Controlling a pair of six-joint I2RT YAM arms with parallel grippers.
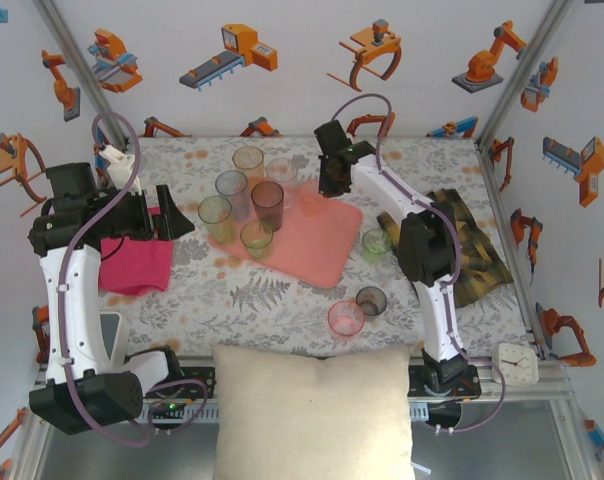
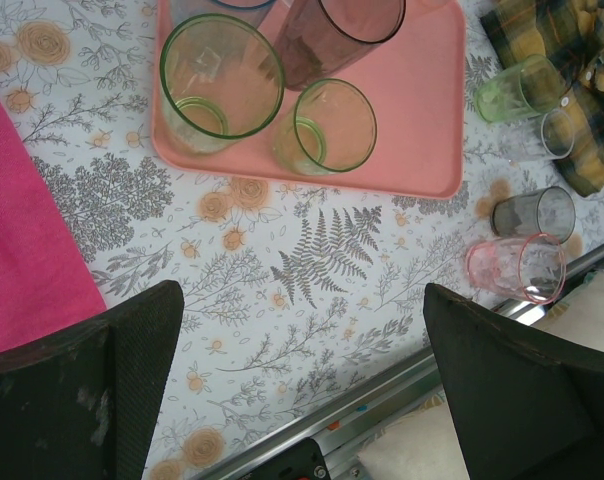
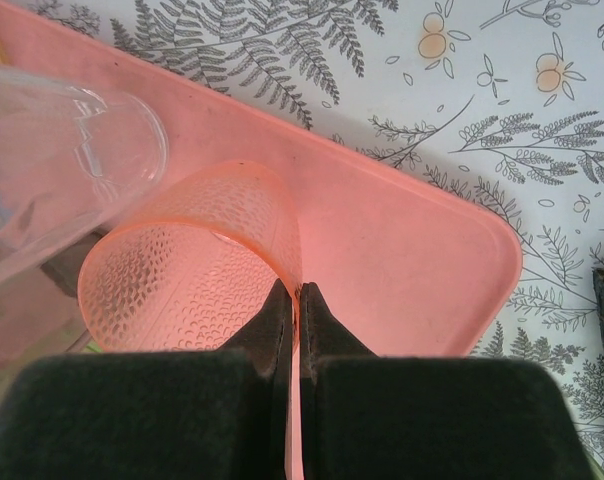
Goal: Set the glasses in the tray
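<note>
1. The right claw [image 3: 292, 292] was pressed together on the wall of a pink dimpled tumbler [image 3: 187, 265], one finger inside the mouth and one outside. It held the tumbler over the tray [image 3: 412, 255].
2. The wrist view did not show whether the tumbler's base was touching the tray floor. A clear glass [image 3: 67, 170] lay just beside it.
3. The left claw [image 2: 300, 300] was spread wide and held nothing. It hung over the tabletop [image 2: 312, 250] to the left of the tray, beside the magenta cloth [image 2: 32, 230].
4. The tray already carried several glasses, among them a green glass [image 2: 222, 80], a second green glass [image 2: 332, 125] and a smoky brown glass [image 2: 332, 30], all upright and close together.
5. Four were not yet in the tray. They stood on the tabletop to its right: a green tumbler [image 2: 512, 90] and a clear tumbler [image 2: 557, 132] against the plaid cloth [image 2: 572, 60], and a smoky grey tumbler [image 2: 534, 212] and a pink tumbler [image 2: 517, 268] nearer the front edge.
6. The step in hand looked like the set-down of the dimpled tumbler, with the task a little past halfway.
7. The next move would call for lowering the tumbler until its base sat flat. The right claw would then part and lift straight up, so the inner finger cleared the rim without tipping the tumbler into the clear glass.
8. After that, the green tumbler seemed the nearest pick for the right arm.
</note>
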